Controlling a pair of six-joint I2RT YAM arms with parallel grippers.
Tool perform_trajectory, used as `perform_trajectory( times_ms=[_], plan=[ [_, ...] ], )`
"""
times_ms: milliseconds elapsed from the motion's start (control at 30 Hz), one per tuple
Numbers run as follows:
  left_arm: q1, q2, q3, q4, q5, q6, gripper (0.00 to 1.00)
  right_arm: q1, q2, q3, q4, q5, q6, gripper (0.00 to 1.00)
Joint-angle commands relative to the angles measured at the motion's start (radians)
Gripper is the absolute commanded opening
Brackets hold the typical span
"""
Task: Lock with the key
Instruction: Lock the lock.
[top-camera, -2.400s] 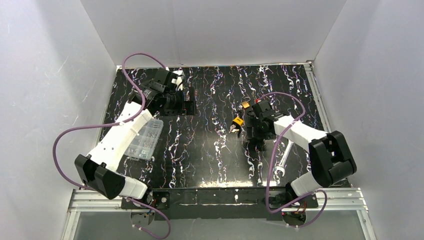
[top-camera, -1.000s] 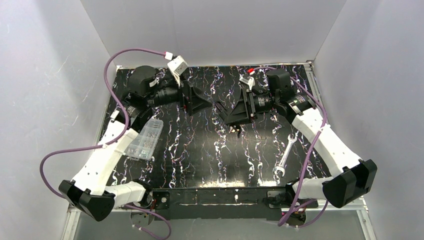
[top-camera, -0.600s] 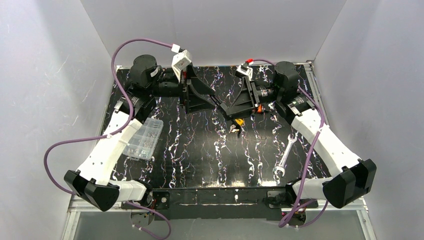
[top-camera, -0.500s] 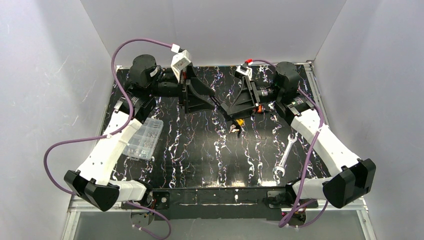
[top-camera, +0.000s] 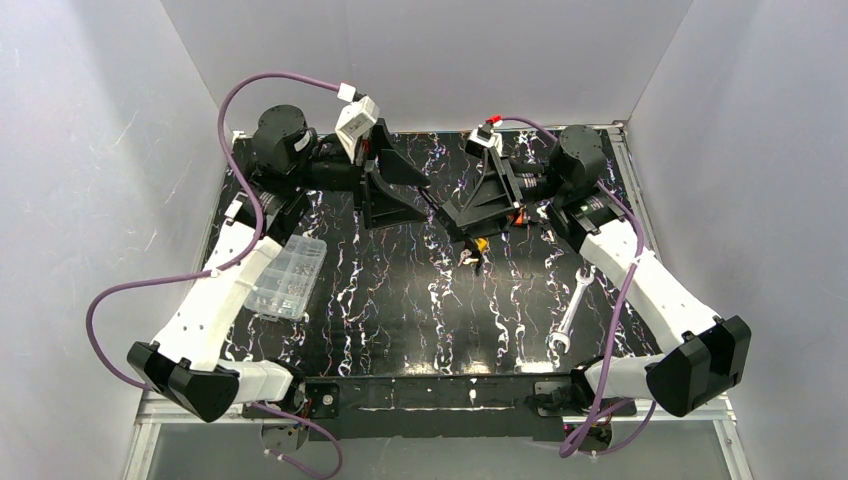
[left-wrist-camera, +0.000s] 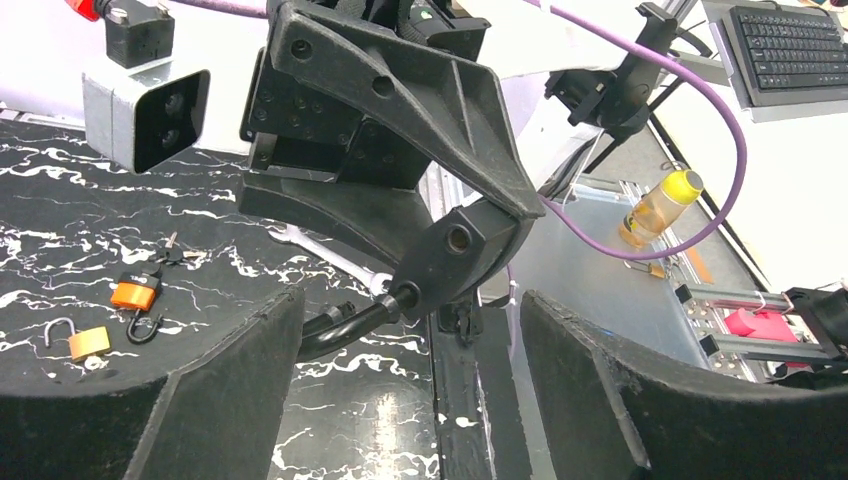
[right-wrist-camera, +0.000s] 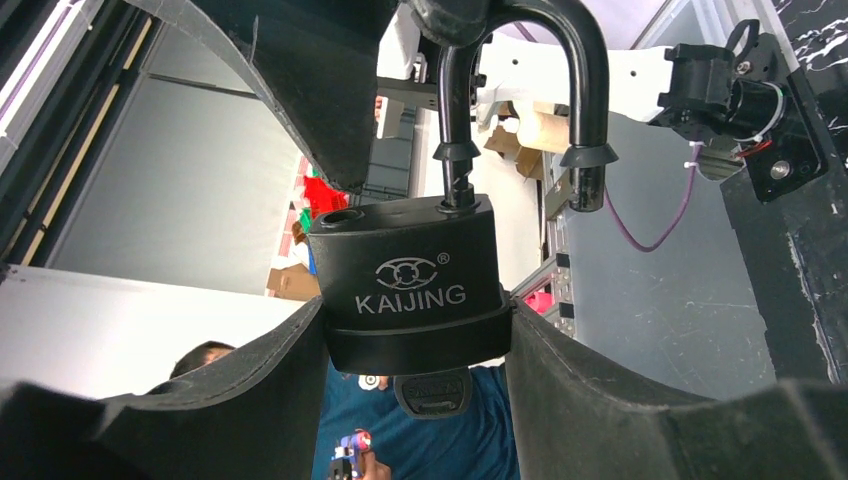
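Black padlock (right-wrist-camera: 415, 290): you have one, held up off the bench (top-camera: 400, 310) at the upper centre of the overhead view. Its body is clamped between the jaws of your right gripper (top-camera: 458, 218). Its shackle (right-wrist-camera: 520, 60) stands free on one leg, and one key (right-wrist-camera: 432, 392) sits in its underside. Your left gripper (top-camera: 428, 197) faces it with jaws spread wide, gripping nothing. The shackle bow lies by one finger, and you cannot tell whether they touch.

On the bench you can count one orange padlock (left-wrist-camera: 133, 292), one yellow padlock, one brass padlock (left-wrist-camera: 88, 342), one wrench (top-camera: 567, 315) and one clear parts box (top-camera: 288, 278).

Half a second back your left wrist sat slightly lower in frame. Over two seconds back both arms were down by the bench, well apart.
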Motion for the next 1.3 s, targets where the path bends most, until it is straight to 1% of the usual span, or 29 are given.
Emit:
perform_trajectory(
  times_ms=[0, 133, 267, 367, 467, 600, 633, 667, 700, 733, 800, 933, 1000, 1067, 1200, 1267],
  plan=[
    [0.012, 0.024, 0.034, -0.034, 0.033, 0.003, 0.78, 0.026, -0.046, 0.045, 0.209, 0.009, 0.067, 0.01],
    [0.02, 0.038, 0.036, 0.0, 0.06, -0.018, 0.78, 0.038, -0.042, 0.031, 0.275, 0.023, 0.124, 0.01],
    [0.03, 0.045, 0.04, 0.021, 0.105, -0.037, 0.73, 0.041, -0.034, 0.027, 0.358, 0.026, 0.195, 0.01],
    [0.035, 0.041, 0.031, 0.042, 0.124, -0.055, 0.67, 0.041, -0.028, 0.03, 0.361, 0.029, 0.2, 0.01],
    [0.04, 0.029, 0.016, 0.079, 0.136, -0.087, 0.58, 0.041, -0.023, 0.023, 0.36, 0.032, 0.2, 0.01],
    [0.041, 0.011, 0.007, 0.098, 0.138, -0.101, 0.56, 0.041, -0.015, 0.018, 0.363, 0.034, 0.203, 0.01],
    [0.041, 0.007, 0.008, 0.095, 0.135, -0.099, 0.57, 0.041, -0.013, 0.018, 0.367, 0.035, 0.21, 0.01],
    [0.043, 0.004, 0.01, 0.079, 0.127, -0.088, 0.63, 0.041, -0.009, 0.018, 0.378, 0.037, 0.219, 0.01],
    [0.043, 0.003, 0.012, 0.056, 0.112, -0.068, 0.72, 0.041, -0.006, 0.018, 0.392, 0.037, 0.231, 0.01],
    [0.043, 0.003, 0.016, 0.034, 0.095, -0.049, 0.78, 0.042, -0.003, 0.021, 0.401, 0.036, 0.238, 0.01],
    [0.043, 0.008, 0.017, 0.037, 0.102, -0.054, 0.78, 0.042, 0.003, 0.023, 0.4, 0.032, 0.243, 0.01],
    [0.043, 0.008, 0.001, 0.099, 0.116, -0.104, 0.7, 0.043, 0.008, 0.017, 0.397, 0.035, 0.243, 0.01],
    [0.043, 0.008, -0.003, 0.135, 0.12, -0.115, 0.65, 0.043, 0.01, 0.015, 0.399, 0.038, 0.242, 0.01],
    [0.043, 0.009, -0.005, 0.144, 0.13, -0.128, 0.54, 0.042, 0.013, 0.015, 0.4, 0.04, 0.241, 0.01],
    [0.043, 0.003, -0.011, 0.127, 0.136, -0.127, 0.27, 0.041, 0.019, 0.022, 0.402, 0.041, 0.237, 0.01],
    [0.043, -0.004, -0.018, 0.12, 0.137, -0.127, 0.21, 0.04, 0.022, 0.028, 0.399, 0.041, 0.233, 0.01]
  ],
)
